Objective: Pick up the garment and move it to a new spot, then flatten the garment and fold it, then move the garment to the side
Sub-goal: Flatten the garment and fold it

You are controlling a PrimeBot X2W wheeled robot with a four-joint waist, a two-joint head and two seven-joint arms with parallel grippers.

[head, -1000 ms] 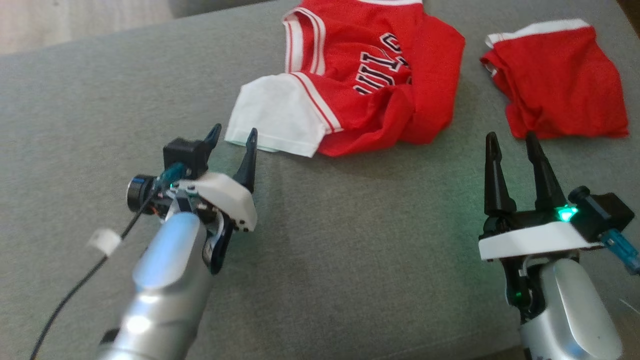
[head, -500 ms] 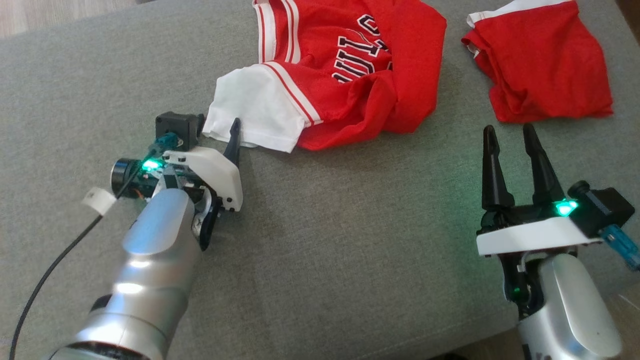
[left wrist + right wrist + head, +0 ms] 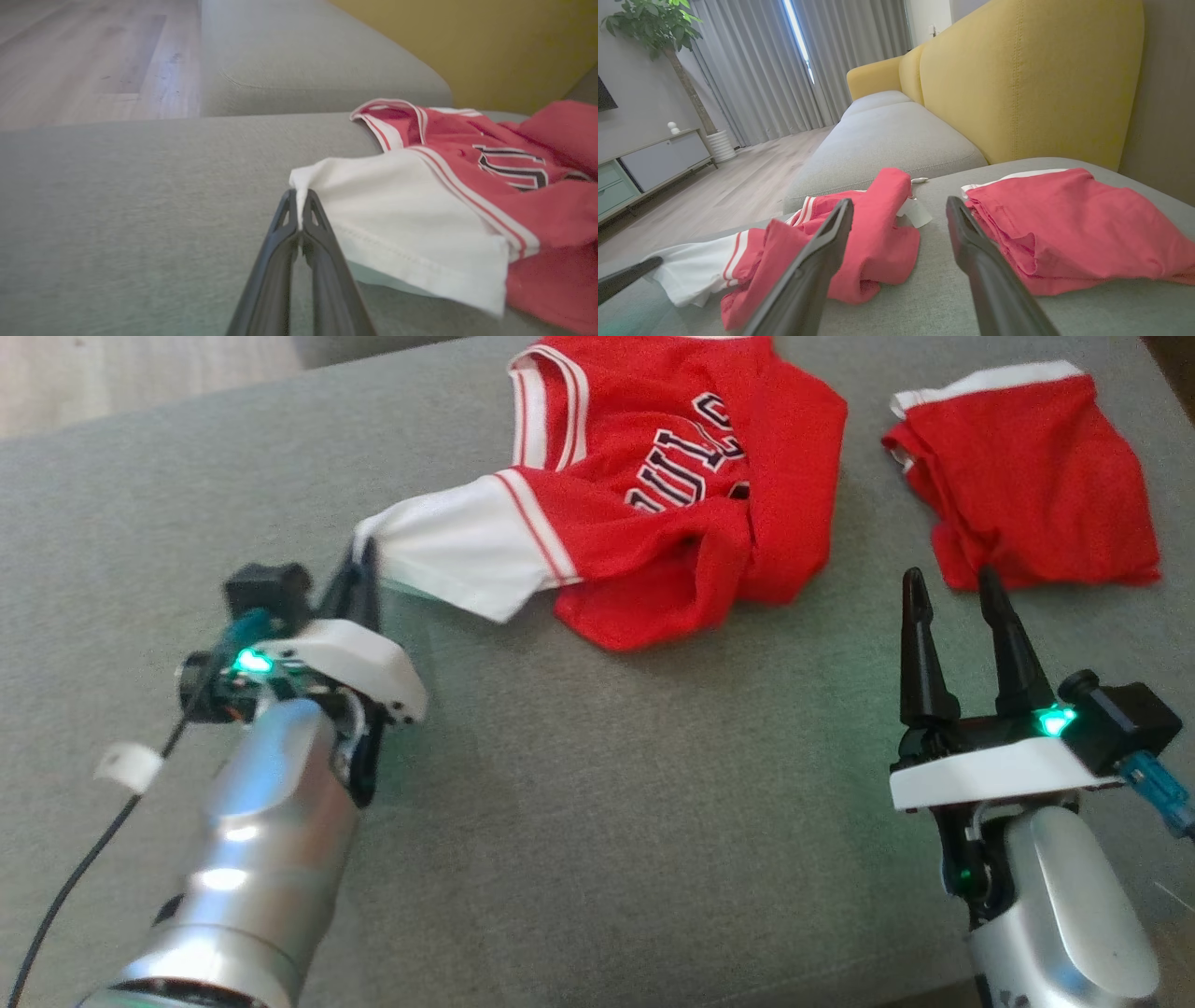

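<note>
The left jaws clamp a corner of the white sleeve; the red jersey stretches far-right from them; the right jaws gape, empty.

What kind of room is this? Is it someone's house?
Probably a living room in a home: there is a grey and yellow sofa, long curtains and a potted plant.

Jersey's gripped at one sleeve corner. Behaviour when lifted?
Likely floppy: the jersey lies in soft folds, so it should hang and trail from the white sleeve. Probably light: thin cloth. May slip, since the left end effector pinches just the corner.
</note>
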